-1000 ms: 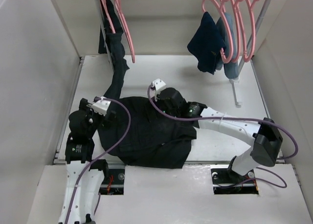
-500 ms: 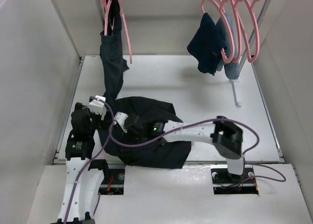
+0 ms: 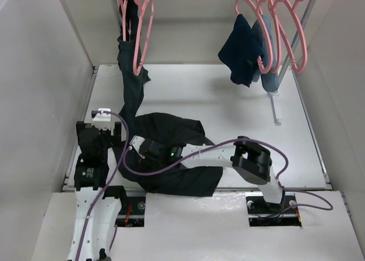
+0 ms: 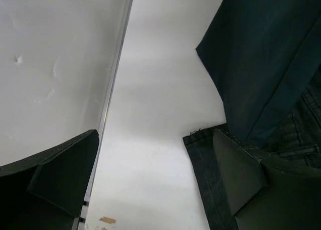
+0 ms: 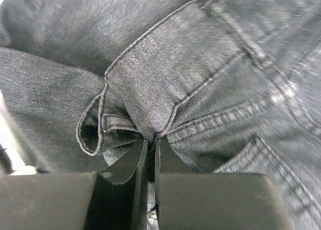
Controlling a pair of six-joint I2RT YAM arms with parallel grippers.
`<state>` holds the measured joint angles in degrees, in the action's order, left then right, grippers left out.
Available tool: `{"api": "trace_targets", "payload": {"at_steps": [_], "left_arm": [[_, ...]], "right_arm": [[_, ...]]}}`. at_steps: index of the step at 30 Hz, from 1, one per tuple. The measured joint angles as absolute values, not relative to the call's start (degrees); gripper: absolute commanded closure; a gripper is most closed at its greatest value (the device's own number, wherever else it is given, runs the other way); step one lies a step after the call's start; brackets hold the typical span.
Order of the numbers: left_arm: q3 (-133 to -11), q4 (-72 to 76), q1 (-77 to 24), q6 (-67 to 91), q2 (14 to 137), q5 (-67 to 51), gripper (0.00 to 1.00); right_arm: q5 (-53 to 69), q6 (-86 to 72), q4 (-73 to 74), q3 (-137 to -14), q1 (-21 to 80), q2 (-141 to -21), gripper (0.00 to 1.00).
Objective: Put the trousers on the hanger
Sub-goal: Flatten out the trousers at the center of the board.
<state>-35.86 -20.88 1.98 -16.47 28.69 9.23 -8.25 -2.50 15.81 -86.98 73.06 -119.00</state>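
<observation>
From the top camera, your right gripper (image 3: pixel 138 147) has reached across to the left side and is buried in the near-left part of the heaped trousers (image 3: pixel 171 130). From that gripper the heaped garment spreads mostly to the right. One leg climbs off the surface (image 3: pixel 228 96) to the pink hanger (image 3: pixel 138 70), which hangs far beyond the gripper and almost dead ahead. Your left gripper (image 3: pixel 106 130) sits just left of that rising leg and well short of the hanger. That makes the left arm the nearer one to the leg, while the right arm has the bulk of the cloth.

In the left wrist view, the left gripper (image 4: pixel 155 139) is spread wide with mostly bare surface (image 4: pixel 150 89) between its fingers. The trousers (image 4: pixel 261 64) lie to its right. The dark leg crosses the upper right corner, and a stitched hem reaches the inner face of the right-hand finger (image 4: pixel 235 175).

In the right wrist view, the right gripper (image 5: pixel 149 144) is pinched down to a thin slit on a bunched fold of the trousers (image 5: pixel 210 64). Seamed black denim spreads ahead of it and to both sides.

To my eye the next move is a carry: the held cloth has to go forward and up along the line of the leg.
</observation>
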Motion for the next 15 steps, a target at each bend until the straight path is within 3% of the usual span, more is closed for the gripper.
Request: {"api": "trace_targets", "payload": {"at_steps": [5,9,11,12,15], "left_arm": [[-37.47,-21.82,1.96,-19.97,29.06,4.08,0.11],[-41.34,-26.26,0.69,-25.82,31.86,-4.25,0.25],[-44.27,-29.15,-1.37,-29.02,35.44,-7.44,0.25],[-46.17,-31.05,-2.72,-30.68,38.13,-8.91,0.19],[-50.98,-36.10,-7.42,-35.22,46.70,-11.44,0.18]], "right_arm": [[-6.83,-12.25,14.87,-80.14,67.66,-106.39,1.00],[-4.32,-26.24,10.68,-66.15,49.06,-83.09,1.00],[-5.91,-32.56,8.29,-57.45,36.80,-70.89,1.00],[-8.25,-36.38,8.73,-50.54,29.30,-62.54,1.00],[-9.67,-40.58,13.15,-42.09,23.16,-51.79,1.00]]}}
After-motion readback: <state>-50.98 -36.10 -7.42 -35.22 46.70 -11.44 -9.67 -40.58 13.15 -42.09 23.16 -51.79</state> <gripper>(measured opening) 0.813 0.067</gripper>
